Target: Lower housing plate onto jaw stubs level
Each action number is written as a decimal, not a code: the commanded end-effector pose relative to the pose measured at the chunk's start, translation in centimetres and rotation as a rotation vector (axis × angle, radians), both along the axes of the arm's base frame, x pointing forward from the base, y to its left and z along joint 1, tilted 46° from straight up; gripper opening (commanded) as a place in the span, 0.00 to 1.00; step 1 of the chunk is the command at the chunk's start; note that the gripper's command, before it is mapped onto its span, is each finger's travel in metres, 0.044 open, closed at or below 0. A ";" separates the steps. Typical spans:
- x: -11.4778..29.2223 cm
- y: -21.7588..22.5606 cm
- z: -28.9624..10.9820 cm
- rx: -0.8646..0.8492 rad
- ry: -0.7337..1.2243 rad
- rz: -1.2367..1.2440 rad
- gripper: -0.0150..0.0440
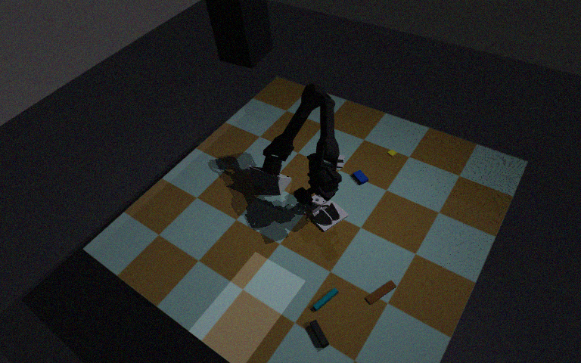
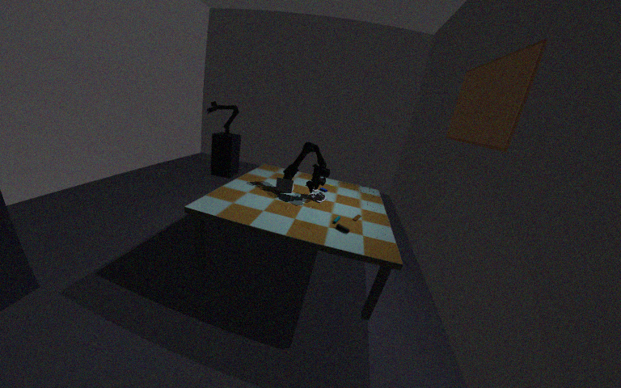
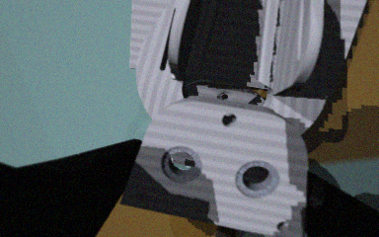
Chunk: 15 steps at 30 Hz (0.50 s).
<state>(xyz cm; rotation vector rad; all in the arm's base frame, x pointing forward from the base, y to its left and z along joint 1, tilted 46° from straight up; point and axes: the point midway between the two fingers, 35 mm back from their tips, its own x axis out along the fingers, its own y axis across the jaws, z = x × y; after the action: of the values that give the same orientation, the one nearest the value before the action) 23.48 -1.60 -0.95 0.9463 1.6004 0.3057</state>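
Observation:
The white housing plate (image 3: 257,130) (image 1: 321,200) has two ringed holes. My gripper (image 3: 223,159) (image 1: 318,198) is shut on it, with the black fingers at its left and right edges in the wrist view. The left hole shows a pale teal patch and the right one is mostly dark. The plate overlaps the near end of the white base (image 3: 143,30) (image 1: 341,216). Two curved light jaws, a left jaw (image 3: 176,49) and a right jaw (image 3: 294,59), stand on the base beyond the plate. The jaw stubs and any gap beneath the plate are hidden.
A blue block (image 1: 360,176) (image 2: 323,189) and a yellow piece (image 1: 391,153) lie behind the base. A teal bar (image 1: 325,299) (image 2: 336,220), a brown bar (image 1: 380,292) (image 2: 356,217) and a black bar (image 1: 318,333) (image 2: 342,228) lie toward the front.

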 end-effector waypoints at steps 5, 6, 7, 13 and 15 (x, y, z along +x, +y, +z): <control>-0.2 1.0 -0.9 0.006 0.004 -0.003 0.85; -0.2 1.2 -1.0 0.006 0.004 -0.003 0.85; -0.2 1.3 -1.1 0.006 0.004 -0.003 0.85; -0.2 1.7 -1.4 0.007 0.004 -0.002 0.85; -0.2 1.7 -1.4 0.007 0.004 -0.002 0.85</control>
<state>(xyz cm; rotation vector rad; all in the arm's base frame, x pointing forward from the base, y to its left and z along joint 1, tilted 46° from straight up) 23.32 -0.04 -2.29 0.9489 1.6024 0.3092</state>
